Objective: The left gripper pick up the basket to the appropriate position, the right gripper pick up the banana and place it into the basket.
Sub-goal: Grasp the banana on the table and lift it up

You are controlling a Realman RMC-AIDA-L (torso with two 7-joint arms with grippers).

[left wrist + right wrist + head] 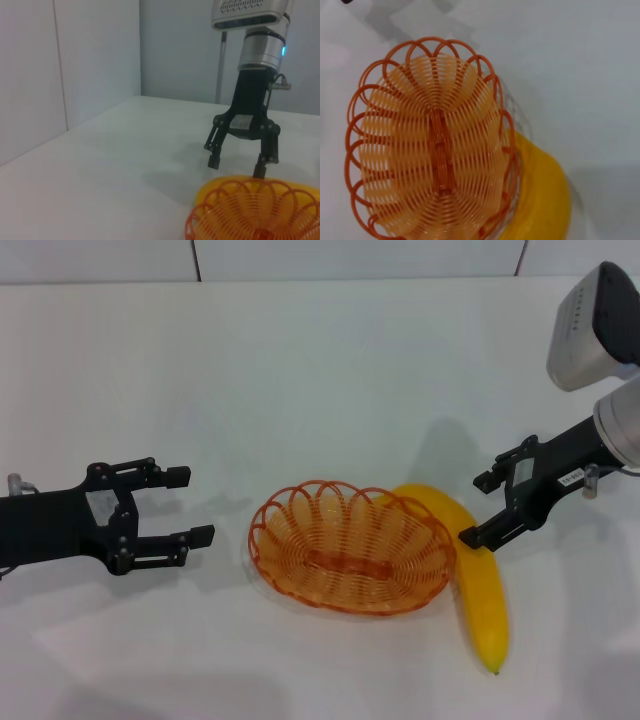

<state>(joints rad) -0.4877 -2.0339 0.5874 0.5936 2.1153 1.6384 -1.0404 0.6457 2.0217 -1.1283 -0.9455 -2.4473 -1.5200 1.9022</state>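
Note:
The orange wire basket (pixel 350 545) sits empty on the white table, mid-front. The yellow banana (pixel 478 585) lies on the table curved against the basket's right rim. My left gripper (pixel 190 506) is open, hovering left of the basket with a clear gap between them. My right gripper (pixel 478 508) is open, just right of the banana's upper part; whether its lower finger touches the banana I cannot tell. In the left wrist view the basket (pixel 260 212) and a bit of banana (pixel 212 190) show in front of the right gripper (pixel 236 166). In the right wrist view the basket (pixel 430 150) and banana (pixel 545 200) show below.
The white table (pixel 300 370) runs back to a white wall (pixel 350 258). The right arm's grey-white wrist housing (pixel 597 325) stands above the table's right side.

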